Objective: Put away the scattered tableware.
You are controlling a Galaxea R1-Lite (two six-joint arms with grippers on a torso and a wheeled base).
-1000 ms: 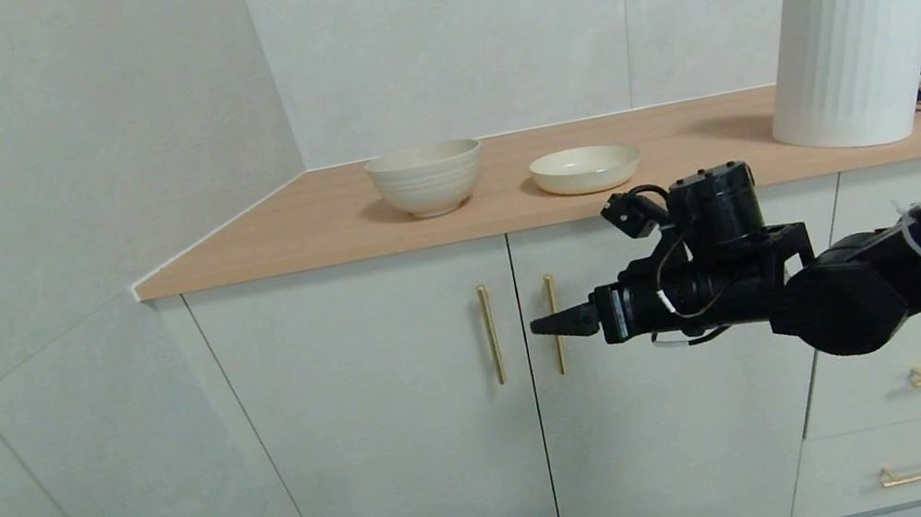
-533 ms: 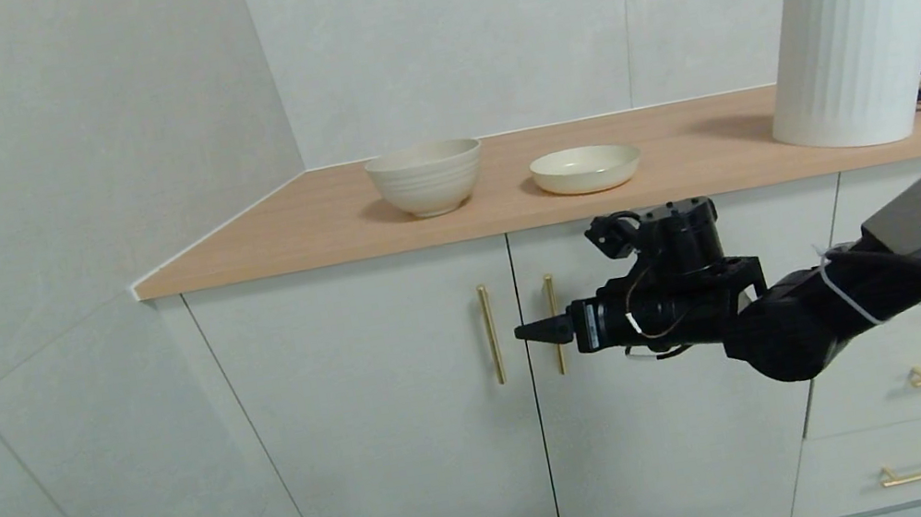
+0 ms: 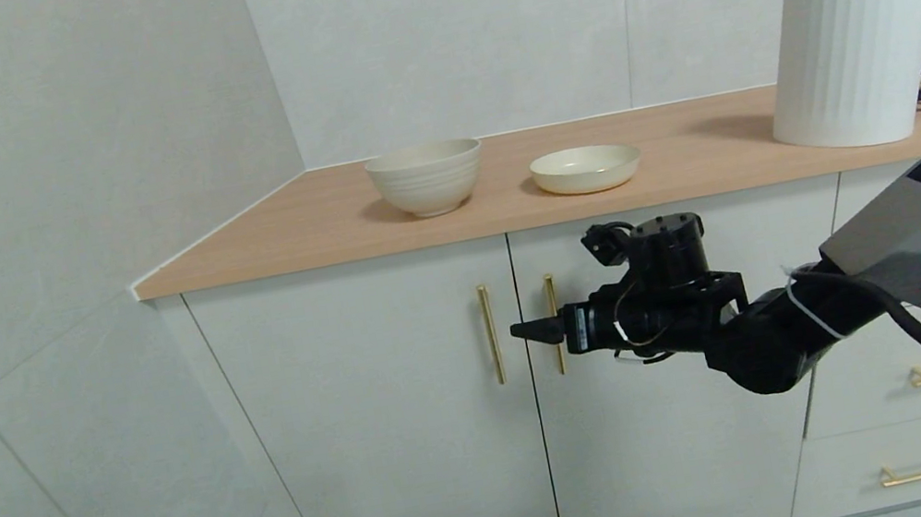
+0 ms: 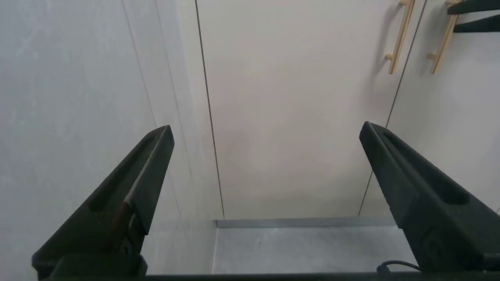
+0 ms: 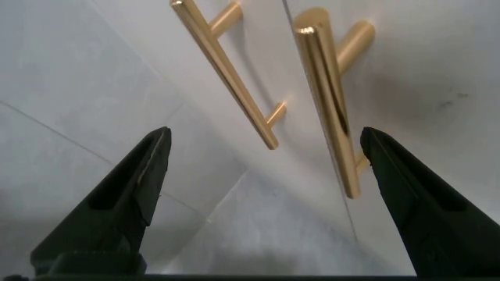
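Wood countertop [image 3: 306, 228] is carrying bowl [image 3: 426, 178] & dish [image 3: 585, 168], both untouched. Right gripper [image 3: 529, 331], fingers spread wide, is dropping & edging in twd cabinet door handle [image 3: 550, 295] vs 1 s ago, prob. opening storage first. Left gripper [image 4: 266, 195] is hanging spread too.

White tiled walls [image 3: 36, 180], wooden countertop [image 3: 306, 228], pale cabinets [image 3: 376, 422] (gold handles [image 3: 489, 334])

Head cam looks forward and slightly down at the counter [image 3: 306, 228] and cabinet doors [image 3: 376, 422] from a fair way back. Right wrist cam sits close on the two gold handles [image 5: 332, 109] (all three views catch them); left wrist cam faces the doors from lower, farther off.
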